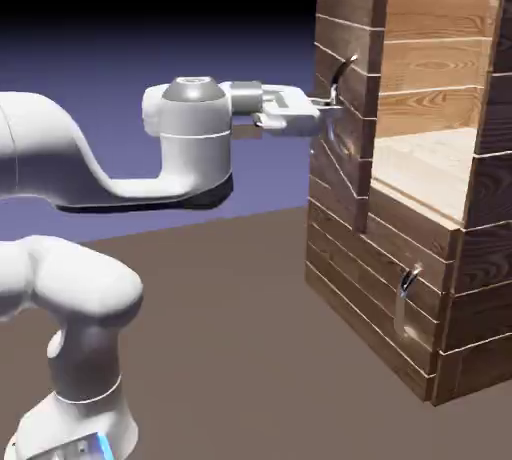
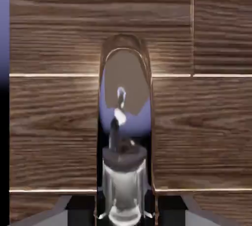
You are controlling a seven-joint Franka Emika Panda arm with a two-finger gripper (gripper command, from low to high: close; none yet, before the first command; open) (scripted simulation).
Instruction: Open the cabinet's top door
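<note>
1. The big boxy cabinet of dark brown wooden planks (image 1: 440,278) stands at the right side of the exterior view, on the dull brown table top (image 1: 230,348).

2. Its top door (image 1: 345,138) — the tall panel of about five dark boards — is swung partly out. Behind it you can see the lighter wood inside (image 1: 440,98). So the door looks already some way open, but I would guess there is more to go.

3. The white robot arm (image 1: 120,163) reaches flat across from the left. It comes in level because the handle sits on the front of the door, at the same height as the hand.

4. The grey two-finger gripper (image 1: 322,113) is right at the long curved shiny metal handle (image 1: 342,83) of the top door.

5. In the hand view the handle (image 2: 125,97) fills the middle and runs down between the finger tips. The gripper (image 2: 124,205) looks pinched together on it — a tight hold lets the arm pull the door without slipping.

6. The shorter lower panel (image 1: 385,298) with its small metal handle (image 1: 408,283) is flat and closed. Nothing touches it, since the job is only about the top door.
</note>
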